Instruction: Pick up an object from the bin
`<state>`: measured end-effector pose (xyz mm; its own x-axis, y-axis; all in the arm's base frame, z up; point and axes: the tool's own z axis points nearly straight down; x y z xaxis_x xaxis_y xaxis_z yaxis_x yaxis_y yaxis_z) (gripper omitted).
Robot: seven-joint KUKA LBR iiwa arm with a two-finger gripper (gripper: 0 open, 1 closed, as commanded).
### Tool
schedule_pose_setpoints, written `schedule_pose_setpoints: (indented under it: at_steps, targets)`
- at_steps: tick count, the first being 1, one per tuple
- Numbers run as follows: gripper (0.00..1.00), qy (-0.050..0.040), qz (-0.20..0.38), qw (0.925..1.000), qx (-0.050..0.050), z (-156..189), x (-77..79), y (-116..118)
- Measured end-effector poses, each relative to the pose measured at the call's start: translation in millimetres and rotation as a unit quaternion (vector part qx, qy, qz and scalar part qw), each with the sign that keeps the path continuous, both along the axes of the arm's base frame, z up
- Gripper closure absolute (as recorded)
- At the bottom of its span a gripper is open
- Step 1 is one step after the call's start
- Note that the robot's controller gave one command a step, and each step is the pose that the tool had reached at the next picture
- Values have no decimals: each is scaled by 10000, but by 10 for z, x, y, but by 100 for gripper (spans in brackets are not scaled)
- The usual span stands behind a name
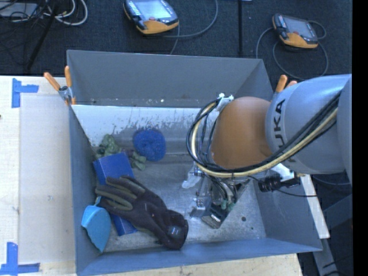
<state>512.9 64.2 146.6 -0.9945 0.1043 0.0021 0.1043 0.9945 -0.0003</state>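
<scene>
From my seat, the gripper (208, 214) hangs low in the right half of the grey metal bin (172, 91), close to the floor, under the arm's orange wrist cover (238, 132). That cover and the looped cables hide much of the tool. I cannot tell whether it is open or closed, and I see nothing I could call gripped. The floor under it looks bare.

The nearest candidate is the dark brown knitted glove (144, 207). It lies flat across the middle-left, with its cuff end just beside the gripper and its tips pointing away to the left, against a blue rectangular block (114, 168). A light blue curved plastic piece (96, 226) sits in the front-left corner, beside the glove. A blue fuzzy ball (149, 144) and a green crumpled thing (108, 145) rest by the back slope, well apart from the gripper.

My reading is that everything crowds to the left, so the open floor on the right gives the arm room to descend. From there the cuff is the thick, loose edge to take. A limp glove may sag or drag the block along with it.
</scene>
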Motion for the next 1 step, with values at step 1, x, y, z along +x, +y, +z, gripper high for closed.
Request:
schedule_pose_setpoints:
  at_steps: [1]
  targets:
    - [100,-1,803,9968,8,-66,222,-229]
